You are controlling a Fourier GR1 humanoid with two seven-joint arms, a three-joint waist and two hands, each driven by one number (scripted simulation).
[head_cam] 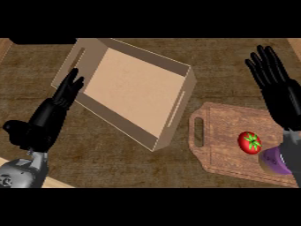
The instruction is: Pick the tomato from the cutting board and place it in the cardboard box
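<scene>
While the tomato (249, 142) lies untouched on the board (219, 128), just beside a purple item (271, 161) (partly hidden by the right forearm), the right hand (284, 93) hovers past the board, fingers straight and spread. The box (133, 88) sits left of the board. The left hand (48, 115) is open beside its left wall.

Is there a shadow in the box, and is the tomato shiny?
Head view: in the cardboard box the left inner wall looks darker than the pale floor, so it is shaded; the tomato on the cutting board is shiny bright red, a small glare spot visible; the left hand and right hand show nearly flat black.
</scene>
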